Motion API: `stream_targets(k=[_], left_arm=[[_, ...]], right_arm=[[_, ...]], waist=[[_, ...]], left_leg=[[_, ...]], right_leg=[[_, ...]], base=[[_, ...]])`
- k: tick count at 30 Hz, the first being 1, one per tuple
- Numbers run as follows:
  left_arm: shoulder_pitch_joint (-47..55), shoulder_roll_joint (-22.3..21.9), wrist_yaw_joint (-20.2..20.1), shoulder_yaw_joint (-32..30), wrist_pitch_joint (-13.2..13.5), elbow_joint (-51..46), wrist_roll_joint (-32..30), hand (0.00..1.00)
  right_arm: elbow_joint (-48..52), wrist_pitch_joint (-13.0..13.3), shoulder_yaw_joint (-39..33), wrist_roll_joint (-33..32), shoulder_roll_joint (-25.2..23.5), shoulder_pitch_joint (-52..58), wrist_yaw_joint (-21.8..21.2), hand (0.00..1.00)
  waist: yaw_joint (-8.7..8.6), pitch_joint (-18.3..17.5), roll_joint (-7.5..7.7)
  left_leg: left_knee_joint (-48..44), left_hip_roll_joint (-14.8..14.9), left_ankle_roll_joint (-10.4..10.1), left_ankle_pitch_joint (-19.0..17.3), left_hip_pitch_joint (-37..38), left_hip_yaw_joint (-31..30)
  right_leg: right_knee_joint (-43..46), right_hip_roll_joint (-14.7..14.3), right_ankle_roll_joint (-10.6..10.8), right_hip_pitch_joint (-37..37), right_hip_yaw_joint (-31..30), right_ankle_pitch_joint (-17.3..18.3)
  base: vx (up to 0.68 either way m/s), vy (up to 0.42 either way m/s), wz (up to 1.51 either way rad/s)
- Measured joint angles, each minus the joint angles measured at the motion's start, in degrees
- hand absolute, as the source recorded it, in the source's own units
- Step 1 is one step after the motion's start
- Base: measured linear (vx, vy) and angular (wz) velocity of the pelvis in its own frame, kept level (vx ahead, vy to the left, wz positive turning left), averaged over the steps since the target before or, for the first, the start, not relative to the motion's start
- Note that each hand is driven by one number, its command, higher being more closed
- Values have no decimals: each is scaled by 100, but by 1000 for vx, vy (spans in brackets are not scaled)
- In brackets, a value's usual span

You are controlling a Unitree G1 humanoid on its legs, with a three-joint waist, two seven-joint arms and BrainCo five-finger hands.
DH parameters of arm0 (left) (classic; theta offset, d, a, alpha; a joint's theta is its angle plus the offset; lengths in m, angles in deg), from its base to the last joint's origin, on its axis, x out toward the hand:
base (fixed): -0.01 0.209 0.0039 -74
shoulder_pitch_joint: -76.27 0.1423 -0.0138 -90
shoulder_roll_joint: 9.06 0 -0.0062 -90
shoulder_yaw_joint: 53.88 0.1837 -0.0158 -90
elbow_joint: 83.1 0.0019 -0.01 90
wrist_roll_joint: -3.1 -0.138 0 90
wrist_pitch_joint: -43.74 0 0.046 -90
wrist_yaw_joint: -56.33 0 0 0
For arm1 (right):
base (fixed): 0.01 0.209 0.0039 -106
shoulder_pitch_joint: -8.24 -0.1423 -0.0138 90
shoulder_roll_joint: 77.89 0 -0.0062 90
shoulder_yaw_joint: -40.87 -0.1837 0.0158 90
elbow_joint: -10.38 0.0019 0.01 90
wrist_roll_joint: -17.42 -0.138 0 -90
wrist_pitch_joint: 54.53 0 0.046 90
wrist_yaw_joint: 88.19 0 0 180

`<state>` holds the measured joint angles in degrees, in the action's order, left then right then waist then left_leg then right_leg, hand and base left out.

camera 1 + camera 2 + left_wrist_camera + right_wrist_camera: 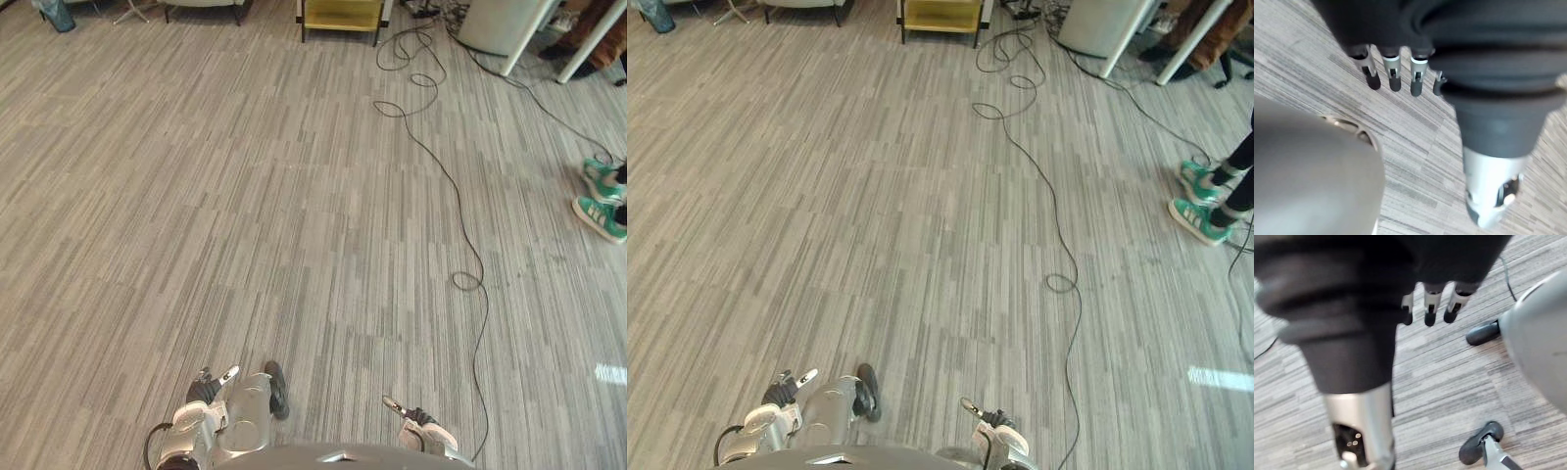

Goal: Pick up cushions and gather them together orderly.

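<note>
My left hand hangs low at my side over the grey striped carpet. Its fingers are straight and relaxed, its thumb stands apart, and nothing is held. My right hand hangs the same way on the other side, fingers loose and apart from the thumb, with nothing in it. From the head camera both hands sit at the bottom edge, the left hand and the right hand.
A yellow cabinet stands at the far edge, with a pale grey rounded object and white table legs to its right. A person's green shoes are at the right. Chair bases stand far left.
</note>
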<state>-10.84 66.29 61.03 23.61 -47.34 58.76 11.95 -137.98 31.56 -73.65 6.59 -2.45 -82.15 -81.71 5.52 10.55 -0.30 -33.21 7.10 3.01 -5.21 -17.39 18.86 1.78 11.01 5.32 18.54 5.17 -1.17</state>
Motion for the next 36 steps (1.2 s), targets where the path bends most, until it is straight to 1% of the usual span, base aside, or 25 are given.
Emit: stream_targets(k=[1, 2, 3, 4, 5, 6, 7, 8, 10, 12, 14, 16, 18, 19, 21, 22, 23, 24, 25, 27, 30, 31, 33, 34, 36], left_arm=[[59, 91, 3, 37, -6, 74, -27, 0], [148, 97, 7, 183, -26, 192, -58, 0], [98, 140, -2, 237, -38, 292, -44, 0], [51, 279, 4, 370, -56, 325, -66, 0], [40, 352, 14, 420, -84, 320, -71, 0], [64, 361, 48, 420, -113, 327, -68, 0], [122, 382, 96, 435, -138, 334, -72, 0], [130, 406, 112, 499, -149, 372, -70, 0], [114, 431, 110, 609, -160, 469, -70, 0], [76, 384, 109, 641, -164, 513, -73, 0], [57, 289, 106, 627, -162, 509, -77, 0], [45, 272, 103, 573, -158, 504, -129, 0], [80, 262, 103, 526, -158, 521, -183, 0], [159, 201, 102, 427, -155, 535, -228, 0], [150, 60, 77, 240, -146, 536, -239, 0], [153, -56, 71, 187, -146, 496, -241, 0], [149, -141, 66, 145, -145, 489, -234, 0], [143, -163, 54, 156, -143, 485, -233, 0], [104, -147, -4, 208, -138, 444, -233, 0], [108, -98, -12, 265, -122, 260, -227, 0], [108, -71, -16, 359, -77, 34, -220, 0], [105, -73, -25, 360, -43, -32, -217, 0], [106, -94, -14, 363, -39, -98, -218, 0], [115, -124, -12, 357, -40, -107, -220, 0], [100, -141, -16, 362, -40, -128, -217, 0]], right_arm=[[-1, 1, 24, 10, -29, 64, -6, 0], [-72, 29, 28, 30, 20, 82, -10, 0], [-103, 45, 38, 62, -11, 51, -14, 0], [-138, 14, 98, 121, -25, 56, -19, 0], [-166, -17, 140, 145, -27, 139, -21, 0], [-109, -2, 107, 118, -22, 196, -23, 0], [-111, 9, 138, 136, 68, 195, -23, 0], [-109, 24, 134, 148, 83, 188, -26, 0], [-100, 59, 124, 144, 116, 162, -33, 0], [-103, 93, 109, 144, 158, 161, -29, 0], [-106, 92, 69, 145, 223, 127, -24, 0], [-121, 57, 58, 145, 200, 206, -20, 0], [-111, 15, -91, 147, 157, 236, -18, 0], [-108, -2, -194, 150, 142, 325, -21, 0], [-107, -2, -366, 173, 214, 371, -23, 0], [-86, -9, -378, 175, 314, 382, -19, 0], [-37, -13, -347, 175, 368, 418, -20, 0], [0, -9, -300, 173, 392, 451, -15, 0], [1, -8, -248, 174, 425, 465, 2, 0], [-37, -13, -171, 148, 380, 482, 2, 0], [-179, -27, -59, 109, 419, 512, 9, 0], [-169, -28, -107, 99, 416, 495, 10, 0], [-118, -23, -157, 98, 378, 414, 9, 0], [-66, 1, -151, 99, 372, 408, 4, 0], [-84, -5, -117, 100, 389, 355, 4, 0]], waist=[[71, -218, 186], [4, -414, 77], [-48, -369, 160], [-132, -276, 303], [-148, -141, 292], [-187, -108, 284], [-242, -80, 240], [-243, -58, 206], [-314, -45, 186], [-416, -22, 151], [-506, 50, 43], [-562, 113, 120], [-641, 125, 127], [-692, 124, 42], [-621, 105, -202], [-611, 107, -417], [-613, 121, -571], [-605, 150, -605], [-586, 215, -682], [-545, 287, -535], [-389, 286, -441], [-332, 292, -433], [-257, 304, -390], [-219, 292, -428], [-131, 269, -493]], left_leg=[[398, -265, 51, -185, 133, -116], [889, -377, 46, -712, 559, -269], [939, -532, 64, -720, 696, -264], [1037, -695, 67, -803, 970, -256], [1142, -779, 69, -898, 1356, -303], [1292, -829, 82, -922, 1627, -327], [1681, -881, 88, -926, 2142, -335], [1967, -882, 85, -924, 2525, -339], [2259, -854, 79, -920, 2946, -430], [2455, -810, 82, -922, 3162, -566], [2722, -668, -29, -990, 3416, -807], [2873, -660, -179, -1122, 3628, -1076], [2901, -630, -177, -1328, 3804, -1288], [2895, -510, -48, -1501, 4064, -1495], [1647, -184, -140, -1466, 3695, -1601], [424, 89, -473, -1186, 3234, -1654], [-785, 325, -748, -519, 2667, -1776], [-1427, 489, -824, 35, 2352, -1749], [-2620, 856, -697, -63, 1823, -1427], [-3150, 913, -678, -405, 1346, -1025], [-2401, 714, -635, -752, 680, -656], [-1441, 584, -611, -810, 425, -538], [740, 188, -677, -578, 449, -545], [2235, -59, -782, -118, 429, -823], [2574, -56, -841, 204, 226, -1083]], right_leg=[[466, 101, 97, -175, -143, -60], [1509, 127, 380, -609, -181, 71], [2399, 286, 548, -928, -337, 147], [4124, 363, 926, -1643, -722, 9], [5479, 394, 955, -2152, -628, 49], [5908, 472, 805, -2341, -385, 177], [6240, 500, 380, -2655, 40, 536], [6166, 424, 159, -2887, 376, 925], [5396, 222, 0, -3207, 926, 1396], [4422, 39, -153, -3409, 1223, 1492], [2299, -379, -237, -3583, 1219, 903], [688, -416, -69, -3780, 928, 24], [703, -335, -72, -3925, 708, -33], [1057, -390, -201, -3935, 668, -362], [1440, -565, -426, -3818, 791, -578], [1462, -749, -588, -3620, 931, -400], [1422, -924, -646, -3408, 991, -192], [1337, -1047, -706, -3242, 991, -98], [1081, -1289, -828, -2729, 953, 51], [733, -1364, -909, -1990, 850, 232], [324, -1356, -807, -1322, 753, 379], [156, -1339, -699, -1090, 712, 421], [-44, -1225, -569, -802, 635, 501], [-229, -1200, -449, -570, 581, 595], [-306, -1230, -271, -359, 495, 777]], base=[[397, 231, -31], [400, 236, -13], [406, 204, 20], [321, 127, 38], [378, 132, 32], [394, 145, 14], [406, 144, 1], [328, 104, -5], [336, 22, 20], [283, -36, 45], [388, -94, 60], [532, -200, 68], [440, -209, 71], [745, -371, 70], [672, -352, 30], [596, -289, 5], [620, -261, -1], [636, -211, -15], [506, -150, -19], [569, -168, -20], [507, -105, -19], [439, 18, -26], [450, 72, -21], [481, 166, -15], [495, 230, -22]])
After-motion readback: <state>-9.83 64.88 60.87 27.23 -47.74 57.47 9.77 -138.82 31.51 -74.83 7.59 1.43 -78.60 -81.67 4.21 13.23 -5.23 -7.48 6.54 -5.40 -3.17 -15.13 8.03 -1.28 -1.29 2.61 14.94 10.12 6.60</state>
